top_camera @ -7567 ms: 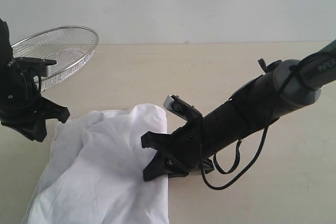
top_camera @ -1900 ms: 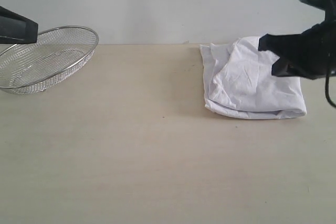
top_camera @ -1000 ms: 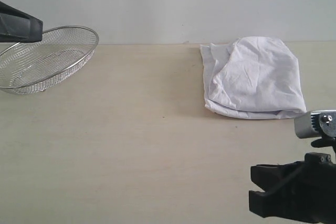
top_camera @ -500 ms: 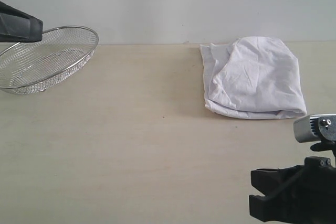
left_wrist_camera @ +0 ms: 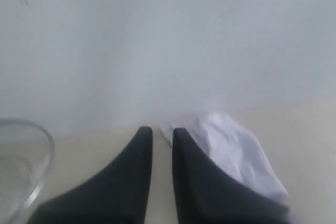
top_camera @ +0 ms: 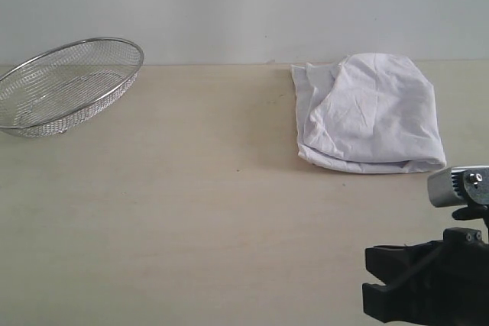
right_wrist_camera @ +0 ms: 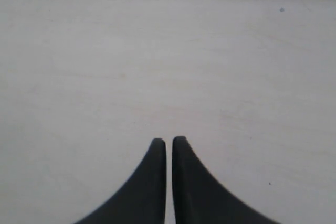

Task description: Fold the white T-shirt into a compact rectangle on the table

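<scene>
Upper left: wire basket (top_camera: 72, 85). Left wrist view: your left fingers (left_wrist_camera: 136, 182), slightly parted, hold nothing. Upper right: the white T-shirt (top_camera: 370, 116) lies folded on the worktop (top_camera: 191, 211). Lower right: your right fingers (top_camera: 386, 259), clenched, empty. Folding looks complete; the next move calls only for parking both arms.
</scene>
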`<action>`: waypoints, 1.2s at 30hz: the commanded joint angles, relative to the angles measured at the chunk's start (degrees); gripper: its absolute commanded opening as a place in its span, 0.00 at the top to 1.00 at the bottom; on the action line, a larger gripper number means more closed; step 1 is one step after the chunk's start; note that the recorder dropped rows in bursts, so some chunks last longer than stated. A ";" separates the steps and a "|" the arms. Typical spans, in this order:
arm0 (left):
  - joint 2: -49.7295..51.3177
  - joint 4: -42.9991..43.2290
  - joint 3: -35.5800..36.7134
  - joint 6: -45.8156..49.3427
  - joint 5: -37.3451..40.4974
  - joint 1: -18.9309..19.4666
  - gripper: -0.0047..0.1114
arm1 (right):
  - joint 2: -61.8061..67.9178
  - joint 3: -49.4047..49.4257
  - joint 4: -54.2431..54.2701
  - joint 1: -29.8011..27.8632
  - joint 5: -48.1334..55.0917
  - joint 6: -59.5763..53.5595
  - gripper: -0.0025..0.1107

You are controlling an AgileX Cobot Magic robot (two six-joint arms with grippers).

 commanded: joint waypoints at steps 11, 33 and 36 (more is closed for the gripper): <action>-29.48 0.83 30.45 5.94 -33.09 6.19 0.84 | -0.52 0.33 -0.25 0.06 -0.35 -0.05 0.98; -40.13 -0.08 45.92 9.12 -33.40 6.19 0.84 | -0.52 0.33 -0.25 0.06 -0.35 -0.05 0.98; -40.13 0.88 45.92 9.12 -31.41 6.19 0.84 | -0.52 0.33 -0.25 0.06 -0.35 -0.05 0.98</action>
